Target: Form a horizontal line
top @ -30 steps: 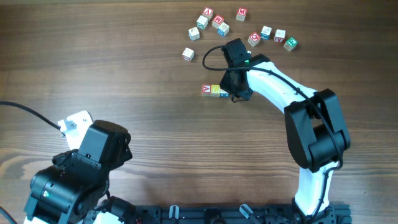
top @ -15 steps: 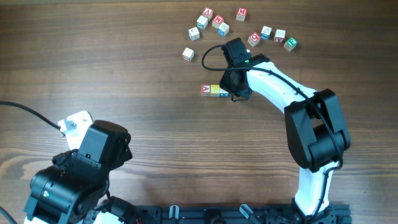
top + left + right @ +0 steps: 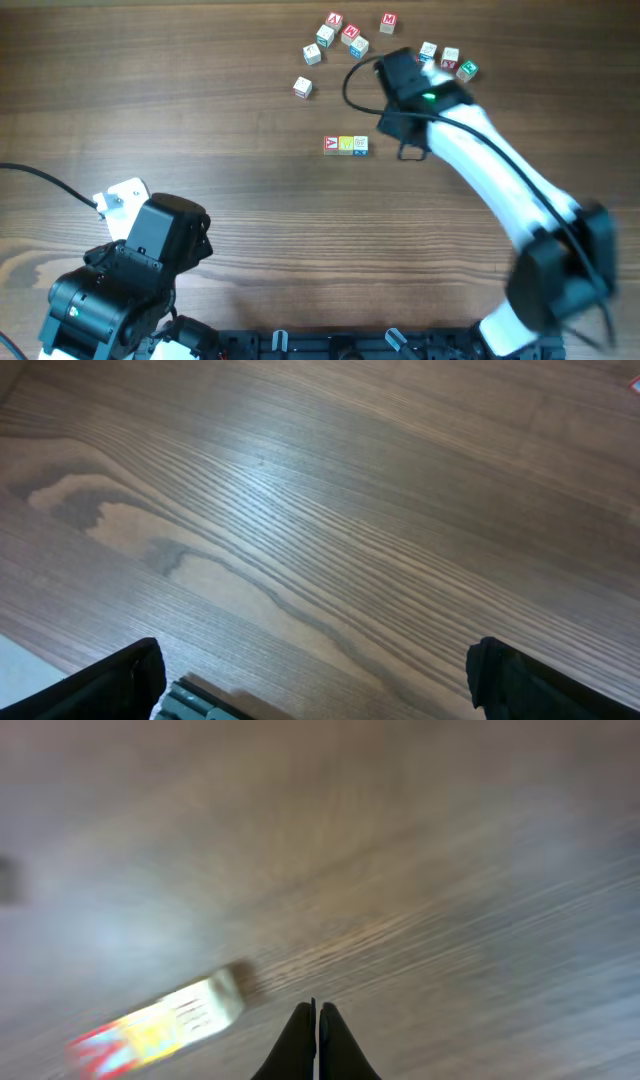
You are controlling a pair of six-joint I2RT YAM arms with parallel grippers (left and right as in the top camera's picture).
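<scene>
Right fingers (image 3: 300, 1045) are pressed together on nothing, apart from the row at the lower left of the wrist view; left fingers (image 3: 110, 680) are spread wide over bare desk (image 3: 320, 510). Red cube (image 3: 331, 145), yellow cube (image 3: 346, 145) and white cube (image 3: 361, 145) sit touching in a level row just above centre of the overhead frame. The line is judged formed; spare cubes (image 3: 351, 33) lie scattered along the top.

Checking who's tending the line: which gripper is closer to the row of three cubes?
Right. The right gripper is just beyond the white-cube end of the three-cube row, not touching; the left gripper is far away at the table's near-left corner.
</scene>
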